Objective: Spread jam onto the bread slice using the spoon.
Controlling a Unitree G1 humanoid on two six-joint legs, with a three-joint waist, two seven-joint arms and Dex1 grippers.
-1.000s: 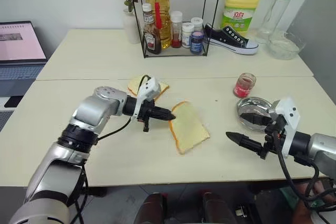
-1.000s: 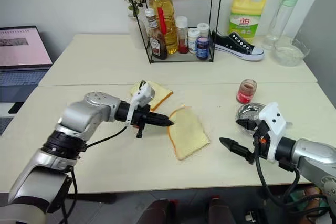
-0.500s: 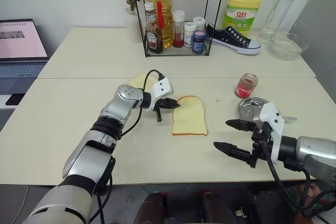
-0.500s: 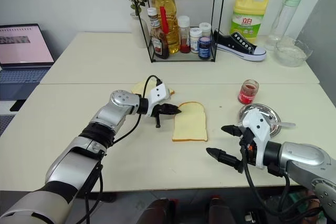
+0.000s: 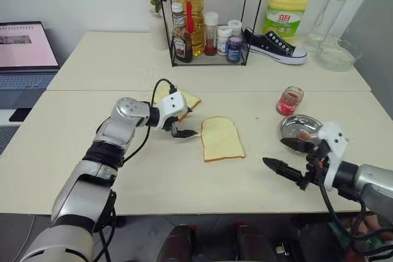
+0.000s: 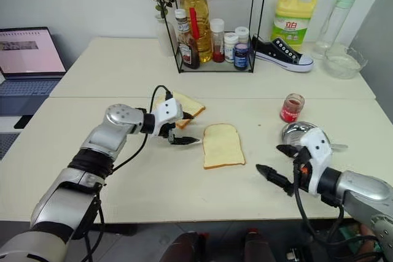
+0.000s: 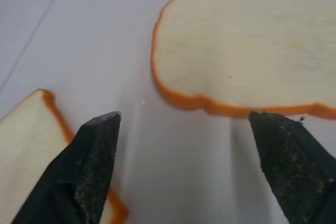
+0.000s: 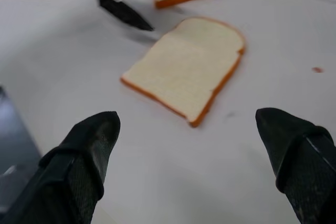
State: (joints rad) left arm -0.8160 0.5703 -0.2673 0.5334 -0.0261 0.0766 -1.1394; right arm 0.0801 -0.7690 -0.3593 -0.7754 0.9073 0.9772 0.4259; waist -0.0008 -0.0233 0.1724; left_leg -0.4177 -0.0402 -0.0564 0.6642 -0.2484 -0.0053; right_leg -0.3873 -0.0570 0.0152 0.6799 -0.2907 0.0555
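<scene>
The bread slice (image 5: 222, 138) lies flat near the middle of the frame on the pale worktop (image 5: 92, 151), no red smear visible on it. Just to its left, the left hand (image 5: 182, 126) hovers with its black fingers spread wide, empty, between this slice and a second slice (image 5: 184, 97) behind it. At lower right the right hand (image 5: 287, 156) is also wide and empty. The jam (image 5: 287, 100) stands at right of centre, beside a round steel dish (image 5: 298, 126). The spoon cannot be made out clearly.
</scene>
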